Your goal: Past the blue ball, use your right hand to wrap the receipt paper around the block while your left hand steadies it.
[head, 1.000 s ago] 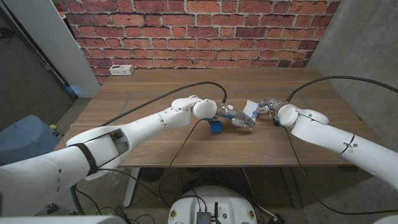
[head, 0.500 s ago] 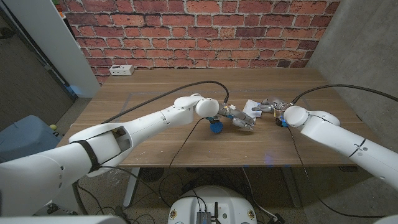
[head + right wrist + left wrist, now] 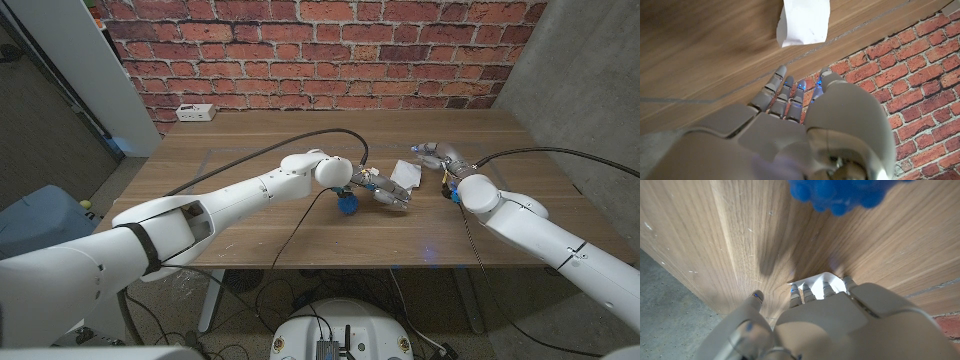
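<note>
The tabletop (image 3: 250,160) is warm brown wood with long straight grain and a few pale scuffs; behind it stands a rough red brick wall (image 3: 330,50) with pale mortar lines. A small white box (image 3: 195,113) sits on the tabletop's far edge, well apart from the blue ball.

The blue ball (image 3: 347,205) is small, round and knobbly, its surface covered in little bumps in the left wrist view (image 3: 840,192). Just past the blue ball, the left robot hand (image 3: 385,190), smooth white shells with grey fingers, presses down on the block, which is mostly hidden beneath it. The receipt paper (image 3: 406,176) is a thin, bright white strip, slightly curled with a folded corner (image 3: 804,21), lying over the block just beyond the blue ball.

The right robot hand (image 3: 440,162) hovers past the blue ball, apart from the paper, fingers (image 3: 785,95) about half open and holding nothing.
</note>
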### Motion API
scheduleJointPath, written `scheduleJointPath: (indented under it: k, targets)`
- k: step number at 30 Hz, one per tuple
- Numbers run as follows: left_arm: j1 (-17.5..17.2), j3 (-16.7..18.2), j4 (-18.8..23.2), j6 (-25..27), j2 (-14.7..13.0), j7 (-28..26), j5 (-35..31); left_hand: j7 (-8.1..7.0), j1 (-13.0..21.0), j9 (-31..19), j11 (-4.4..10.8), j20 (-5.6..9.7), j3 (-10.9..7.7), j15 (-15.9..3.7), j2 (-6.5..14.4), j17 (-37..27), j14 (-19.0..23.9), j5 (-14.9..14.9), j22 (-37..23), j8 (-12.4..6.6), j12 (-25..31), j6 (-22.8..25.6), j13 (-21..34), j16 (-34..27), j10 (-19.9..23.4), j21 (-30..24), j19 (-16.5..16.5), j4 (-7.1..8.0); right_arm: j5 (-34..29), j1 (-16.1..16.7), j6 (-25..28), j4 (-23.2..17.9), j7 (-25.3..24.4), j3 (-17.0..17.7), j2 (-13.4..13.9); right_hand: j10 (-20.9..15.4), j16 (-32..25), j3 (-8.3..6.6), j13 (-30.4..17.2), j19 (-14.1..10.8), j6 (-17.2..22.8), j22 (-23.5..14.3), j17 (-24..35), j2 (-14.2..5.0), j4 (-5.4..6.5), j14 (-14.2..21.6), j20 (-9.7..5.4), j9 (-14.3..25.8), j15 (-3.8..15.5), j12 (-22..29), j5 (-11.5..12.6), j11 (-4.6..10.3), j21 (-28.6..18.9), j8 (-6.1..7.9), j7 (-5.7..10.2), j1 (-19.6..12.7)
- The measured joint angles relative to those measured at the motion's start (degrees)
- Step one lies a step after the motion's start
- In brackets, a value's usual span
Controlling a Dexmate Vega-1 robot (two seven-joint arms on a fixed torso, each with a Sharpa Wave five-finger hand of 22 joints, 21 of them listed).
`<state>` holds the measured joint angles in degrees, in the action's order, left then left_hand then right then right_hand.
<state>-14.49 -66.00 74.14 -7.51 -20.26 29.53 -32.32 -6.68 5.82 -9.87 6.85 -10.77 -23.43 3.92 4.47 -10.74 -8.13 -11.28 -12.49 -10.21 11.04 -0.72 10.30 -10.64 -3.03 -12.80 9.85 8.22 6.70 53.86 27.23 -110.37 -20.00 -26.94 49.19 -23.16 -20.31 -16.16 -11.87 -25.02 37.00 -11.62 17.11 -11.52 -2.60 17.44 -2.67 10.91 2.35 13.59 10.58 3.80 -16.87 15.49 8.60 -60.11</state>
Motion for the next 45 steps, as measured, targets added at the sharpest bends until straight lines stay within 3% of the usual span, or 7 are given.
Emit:
scheduleJointPath:
  k: [4,12,15,24,33,41,45]
  targets:
    - [0.09,-0.01,-0.18,-0.12,0.0,-0.09,0.14,0.23,-0.3,0.0,0.0,0.0,0.09,-0.05,-0.3,0.11,0.05,-0.38,0.0,0.0,0.0,-0.23,0.0,0.0,0.0,0.0,0.0,-0.1,-4.06,-2.93,3.71,0.2,0.58,-3.1,-0.2,-0.5,-0.86,0.09,0.0,-1.13,1.05,-0.24,0.3,1.11,-0.09,1.31,0.11,0.0,0.1,0.0,-0.22,0.09,-0.76,-0.1,0.35,0.58]
    - [0.31,0.0,-0.49,-0.22,-0.01,-0.2,0.35,0.23,-0.3,-0.01,0.0,0.02,0.24,-0.05,-0.3,0.16,0.05,-0.38,0.0,0.0,0.0,-0.23,0.0,0.0,0.0,0.01,0.0,-0.24,-9.22,-7.84,10.89,0.5,6.67,-7.73,-0.19,2.75,-0.98,1.23,0.0,-0.53,-3.05,-0.53,0.6,2.26,-1.23,-0.48,1.5,0.01,0.01,-1.13,-0.21,0.62,-1.09,-3.08,3.39,0.91]
    - [0.39,0.0,-0.58,-0.22,-0.01,-0.2,0.35,0.0,-0.3,-0.01,0.0,0.02,0.24,-0.05,-0.3,0.16,0.05,-0.38,0.0,0.0,0.0,-0.62,0.0,0.0,0.0,0.01,0.0,-0.24,-10.24,-7.84,12.92,0.5,9.28,-7.73,-0.19,3.14,-0.98,1.37,0.0,-0.38,-2.74,-0.54,0.6,2.48,-1.75,-0.42,1.67,0.0,0.01,-1.4,-0.21,0.4,-1.17,-3.11,3.14,0.67]
    - [0.56,0.01,-0.76,-0.27,0.02,-0.29,0.48,0.05,-0.32,-0.01,-0.32,-0.18,0.23,-0.05,-0.29,0.17,0.05,-0.67,-0.01,0.3,-0.04,-2.1,-0.01,0.0,-0.32,0.01,0.22,-0.24,-11.35,-14.83,17.44,0.14,16.38,-13.73,0.89,0.13,-2.37,1.29,-0.27,-1.72,4.24,-0.79,1.13,2.28,-3.87,2.12,1.54,0.01,0.11,-0.44,-0.21,0.72,-2.67,-1.53,2.69,-1.77]
    - [0.64,0.0,-0.74,-0.2,0.04,-0.37,0.47,0.04,-0.61,-0.02,-0.54,-0.3,0.23,-0.05,0.01,0.18,0.05,-0.67,-0.02,0.3,-0.04,-2.7,-0.01,0.0,-0.54,-0.22,0.3,-0.24,-11.37,-17.75,20.22,0.08,21.66,-16.29,1.25,5.66,-2.37,0.8,-0.26,-0.96,-5.03,-1.32,2.39,0.72,-4.75,-1.1,0.17,-0.26,0.02,-2.16,-0.21,2.64,-3.75,-5.77,4.06,-3.92]
    - [0.47,0.04,0.1,0.29,-0.33,-0.44,0.37,-0.27,-0.6,-0.02,-0.62,-0.29,0.23,-0.05,0.0,0.18,0.05,-0.67,0.07,0.3,-0.04,-3.01,-0.02,0.0,-0.62,-0.38,0.3,-0.24,-13.17,-21.35,23.29,1.05,25.84,-20.08,0.83,6.18,-2.37,0.55,-0.26,-0.88,-7.45,-1.32,2.72,0.73,-4.67,-1.67,0.09,-0.26,0.0,-2.12,-0.21,2.63,-4.38,-5.78,4.31,-4.53]
    - [0.27,0.18,0.45,0.53,-0.55,-0.49,0.34,-0.27,-0.6,-0.02,-0.62,-0.29,0.23,-0.05,0.0,0.18,0.05,-0.67,0.12,0.3,-0.04,-3.01,-0.02,0.0,-0.62,-0.38,0.3,-0.24,-14.37,-23.3,24.23,1.86,27.38,-22.34,0.37,4.08,-3.12,0.01,-0.25,-1.65,-7.44,-1.57,2.72,0.35,-4.44,1.27,0.01,-0.26,0.01,-1.25,-0.21,2.2,-5.31,-5.3,4.3,-4.91]
